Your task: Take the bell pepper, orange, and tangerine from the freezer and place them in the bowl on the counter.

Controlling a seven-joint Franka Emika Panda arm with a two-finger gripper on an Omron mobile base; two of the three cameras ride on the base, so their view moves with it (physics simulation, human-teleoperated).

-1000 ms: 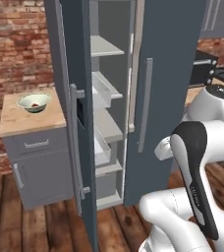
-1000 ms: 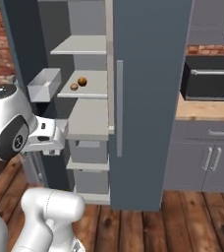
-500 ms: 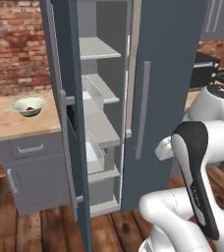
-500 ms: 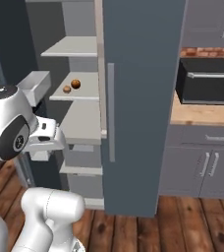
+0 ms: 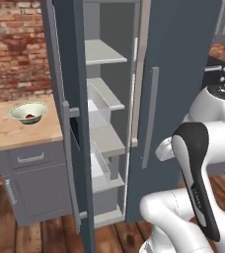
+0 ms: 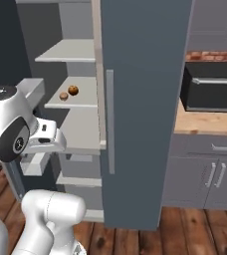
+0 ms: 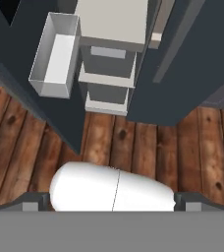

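Freezer [image 5: 173, 74] stands with its left door [image 5: 67, 123] swung out towards the camera and its right door [image 6: 140, 99] shut; interior shelves [image 5: 104, 52] are pale grey, with translucent white bins [image 5: 102, 101] hung along the inner side.

Two round orange-brown fruits [image 6: 68, 93] sit side by side on a middle shelf in the right base view, close together near the shelf's left part; which is the orange and which the tangerine cannot be told at this size.

Bowl [image 5: 28, 112] sits on the counter [image 5: 16, 132] left of the freezer, near the counter's back; a small red object, the bell pepper [image 5: 30, 116], lies inside it; the counter tops a low grey cabinet [image 5: 33, 188] with bar handles.

Gripper [image 7: 112, 203]: the hand view looks down along it at the wooden floor [image 7: 148, 147] and the freezer's lower front, including one open white bin [image 7: 57, 54] on the door side; the two dark finger tips sit at the far left and far right of the view's bottom, so the jaws are spread fully wide; nothing lies between them, nothing is gripped.

A black microwave [image 6: 212, 87] sits on a second wooden counter [image 6: 205, 122] right of the freezer; brick wall [image 5: 16, 54] behind the bowl.
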